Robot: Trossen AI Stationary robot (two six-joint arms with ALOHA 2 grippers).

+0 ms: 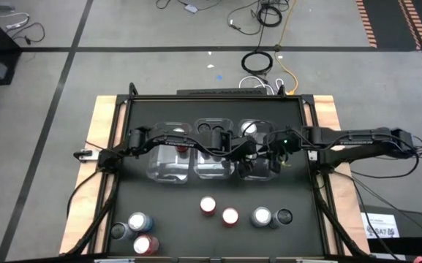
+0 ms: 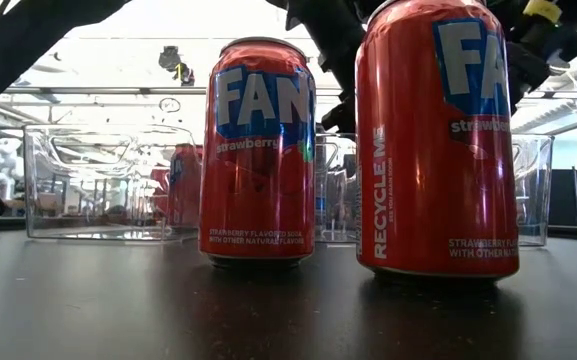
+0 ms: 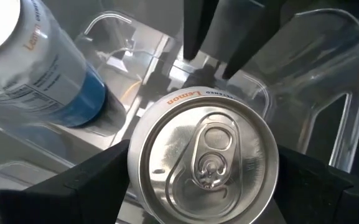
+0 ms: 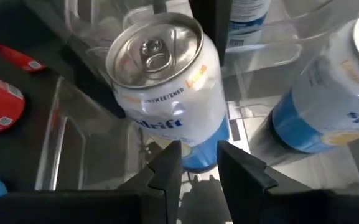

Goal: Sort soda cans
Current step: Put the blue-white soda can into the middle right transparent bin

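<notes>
Silver-blue lemon can (image 3: 204,163) sits upright between the left gripper's (image 3: 204,180) two dark fingers, top with pull tab facing the left wrist camera; jaws spread wide around its body, grasping it over the right-hand clear bin (image 1: 258,157). Second silver-blue can (image 3: 36,65) stands just beside it inside the same bin, seen also in the right wrist view (image 4: 328,93). The held can in the right wrist view (image 4: 167,87) is tilted from that camera's angle, label partly readable.

Right gripper (image 4: 199,163) hangs over the same bin, just beside the held can, jaws narrowly parted, nothing between them; can't tell if its fingers touch the can.

Three clear bins in a row across the middle of the counter (image 1: 196,226): left bin (image 1: 168,153) has a red can (image 1: 182,150) in it, middle bin (image 1: 214,150) has two dark-topped cans at its far end.

Near edge of counter: two red strawberry cans, one (image 1: 208,206) and the other (image 1: 230,216) just beside each other at the centre, large and upright in the low view (image 2: 258,150) (image 2: 436,140). To their right a silver-blue can (image 1: 261,217) touching or nearly touching a dark can (image 1: 284,216). Near left corner: cluster of silver-blue can (image 1: 139,221), dark can (image 1: 119,231), red can (image 1: 146,245).

Both arms reach in from the counter's side edges, meeting over the bins.
</notes>
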